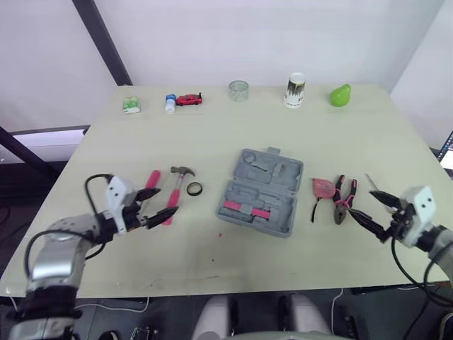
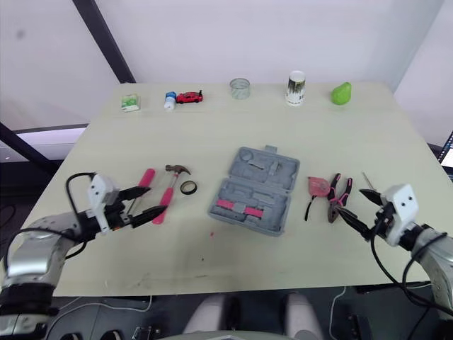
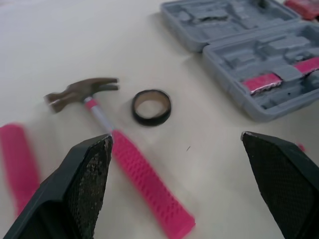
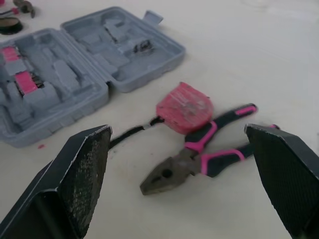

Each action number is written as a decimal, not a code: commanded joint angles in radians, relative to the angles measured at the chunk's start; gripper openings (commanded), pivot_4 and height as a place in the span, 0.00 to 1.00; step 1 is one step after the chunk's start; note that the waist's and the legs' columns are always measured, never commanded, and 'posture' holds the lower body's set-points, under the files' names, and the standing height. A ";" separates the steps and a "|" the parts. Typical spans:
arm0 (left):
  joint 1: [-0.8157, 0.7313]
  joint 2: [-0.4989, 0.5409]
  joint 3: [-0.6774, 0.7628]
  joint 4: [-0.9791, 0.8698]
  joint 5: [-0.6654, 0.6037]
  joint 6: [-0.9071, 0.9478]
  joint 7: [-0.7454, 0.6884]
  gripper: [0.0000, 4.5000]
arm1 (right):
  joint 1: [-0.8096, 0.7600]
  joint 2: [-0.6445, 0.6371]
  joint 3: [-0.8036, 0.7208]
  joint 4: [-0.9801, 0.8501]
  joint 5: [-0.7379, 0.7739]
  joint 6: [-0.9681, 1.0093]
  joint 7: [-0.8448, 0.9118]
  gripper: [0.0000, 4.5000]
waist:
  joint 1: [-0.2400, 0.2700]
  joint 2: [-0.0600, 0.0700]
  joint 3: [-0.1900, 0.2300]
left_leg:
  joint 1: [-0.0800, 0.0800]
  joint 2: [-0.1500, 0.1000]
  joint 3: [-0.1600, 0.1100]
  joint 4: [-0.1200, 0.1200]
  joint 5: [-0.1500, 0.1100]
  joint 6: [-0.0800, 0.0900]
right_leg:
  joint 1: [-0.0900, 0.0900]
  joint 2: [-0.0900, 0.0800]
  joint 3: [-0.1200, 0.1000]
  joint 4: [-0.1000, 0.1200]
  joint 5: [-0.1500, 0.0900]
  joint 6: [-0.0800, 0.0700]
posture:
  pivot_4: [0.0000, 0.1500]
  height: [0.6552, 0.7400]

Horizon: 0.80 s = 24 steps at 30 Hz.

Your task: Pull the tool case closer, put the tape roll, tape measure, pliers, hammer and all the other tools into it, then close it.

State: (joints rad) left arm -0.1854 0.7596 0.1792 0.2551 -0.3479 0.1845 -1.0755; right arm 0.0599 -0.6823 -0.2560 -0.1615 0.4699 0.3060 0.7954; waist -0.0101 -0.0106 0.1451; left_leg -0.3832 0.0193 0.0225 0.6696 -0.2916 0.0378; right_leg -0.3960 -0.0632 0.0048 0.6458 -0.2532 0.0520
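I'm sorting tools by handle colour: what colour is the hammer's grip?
Bright pink with a ribbed texture. The hammer shows best in the left wrist view.

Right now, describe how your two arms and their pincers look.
The left pincer and right pincer each have two black, tapering fingers with rough, grainy inner faces. A white boxy block sits at each wrist. Thin black cables loop out from the wrists. The left forearm is a silver-grey shell. No markings are readable.
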 commanded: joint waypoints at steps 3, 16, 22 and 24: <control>-0.274 -0.052 -0.115 0.269 0.101 -0.086 -0.046 0.97 | -0.179 0.033 0.149 0.049 -0.085 0.035 -0.017 1.00 | 0.000 -0.002 0.003 | -0.001 -0.003 -0.002 0.004 0.000 0.000 | 0.000 0.004 -0.001 0.003 0.000 0.000 | 1.00 1.00; -0.679 -0.209 -0.226 0.877 0.301 -0.337 -0.030 0.17 | -0.455 0.108 0.380 0.330 -0.291 -0.012 0.017 0.08 | -0.004 -0.004 0.004 | -0.018 -0.005 -0.003 0.016 0.003 -0.004 | -0.015 0.004 0.000 0.013 0.000 0.001 | 1.00 1.00; -0.752 -0.254 -0.222 0.979 0.353 -0.370 0.023 0.01 | -0.514 0.140 0.427 0.424 -0.362 -0.042 0.014 0.00 | -0.004 -0.004 0.005 | -0.018 -0.005 -0.004 0.017 0.001 0.000 | -0.015 0.005 -0.001 0.016 0.000 0.001 | 1.00 1.00; -0.769 -0.268 -0.220 1.000 0.366 -0.368 0.043 0.01 | -0.535 0.149 0.446 0.451 -0.387 -0.048 0.014 0.00 | -0.005 -0.004 0.005 | -0.018 -0.005 -0.003 0.017 0.001 0.000 | -0.015 0.005 0.000 0.016 0.000 0.001 | 1.00 1.00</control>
State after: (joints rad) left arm -0.9307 0.4965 -0.0482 1.2500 0.0115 -0.1653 -1.0474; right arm -0.4526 -0.5351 0.1885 0.2909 0.0988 0.2780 0.8089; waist -0.0146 -0.0150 0.1498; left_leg -0.4010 0.0142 0.0191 0.6863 -0.2908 0.0373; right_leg -0.4113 -0.0586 0.0044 0.6617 -0.2534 0.0532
